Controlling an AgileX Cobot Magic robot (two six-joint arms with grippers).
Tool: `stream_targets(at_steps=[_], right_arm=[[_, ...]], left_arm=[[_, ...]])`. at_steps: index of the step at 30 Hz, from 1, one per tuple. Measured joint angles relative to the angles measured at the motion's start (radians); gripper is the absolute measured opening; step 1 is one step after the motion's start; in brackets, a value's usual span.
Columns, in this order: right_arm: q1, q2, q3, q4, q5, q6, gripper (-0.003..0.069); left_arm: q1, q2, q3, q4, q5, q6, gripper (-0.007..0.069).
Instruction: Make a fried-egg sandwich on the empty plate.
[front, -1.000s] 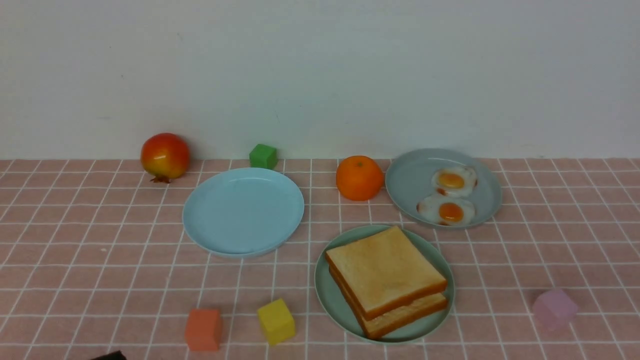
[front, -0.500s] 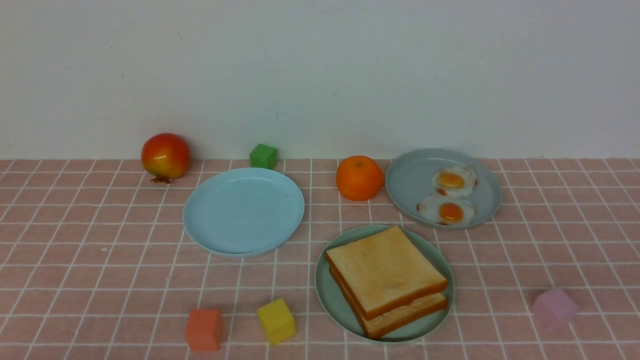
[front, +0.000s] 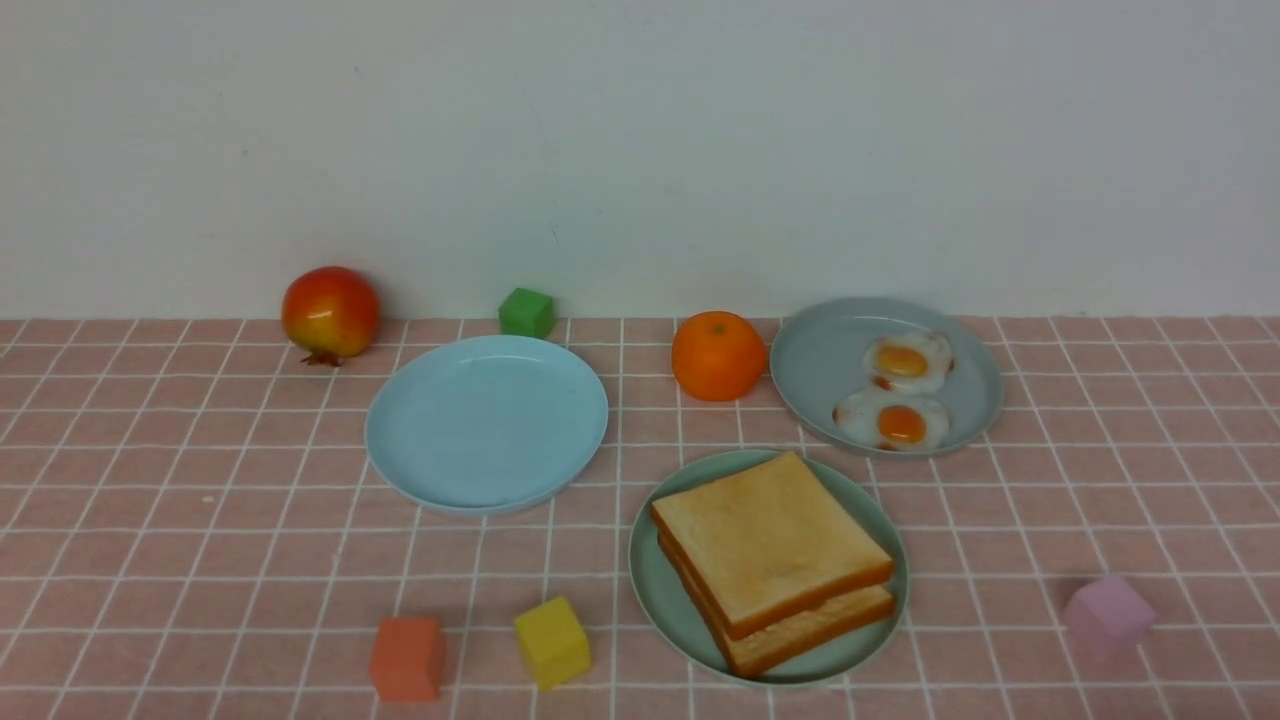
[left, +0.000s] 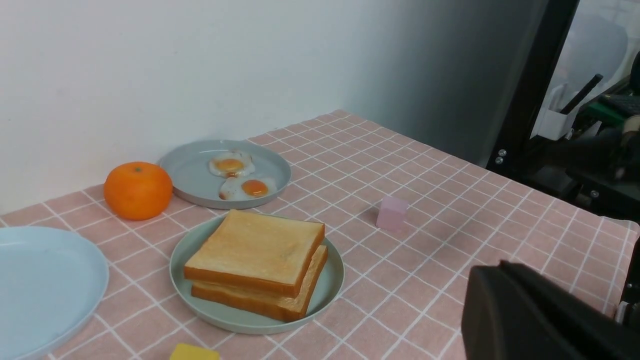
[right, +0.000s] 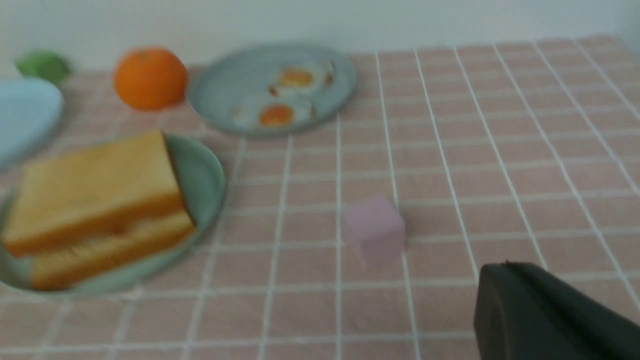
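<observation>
**Arms Drawn Back, Nothing Yet Built**

Kept the left gripper (left: 540, 315) raised, jaws pinched together, empty. Eased the right gripper (right: 545, 310) fully closed, empty too. Left both toast slices (front: 770, 560) stacked on the mint-green plate (front: 660, 590) by the near edge, two fried eggs (front: 905, 390) on the grey-blue plate (front: 820, 360) toward the far edge, and the empty sky-blue plate (front: 487, 420) bare. Judged assembly unstarted.

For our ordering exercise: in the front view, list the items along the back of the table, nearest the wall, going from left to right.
Pomegranate → green cube → orange → grey-blue plate holding two fried eggs.
</observation>
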Motion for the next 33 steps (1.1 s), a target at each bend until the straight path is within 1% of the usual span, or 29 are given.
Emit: stream_targets(at_steps=[3,5,9,33], right_arm=[[0.000,-0.014,0.085,-0.001,-0.036,0.036,-0.0007],[0.000,-0.015,0.089,-0.002,-0.046,0.064,-0.0007],[0.000,-0.015,0.089,-0.020,-0.049,0.079,-0.0007],[0.000,-0.015,0.090,-0.028,-0.051,0.079,0.0004]], left_arm=[[0.000,0.000,0.000,-0.001,0.000,0.000,0.0013],[0.000,0.000,0.000,-0.001,0.002,0.000,0.0013],[0.000,0.000,0.000,-0.004,0.003,0.000,0.0013],[0.000,0.000,0.000,-0.004,0.008,0.000,0.0013]])
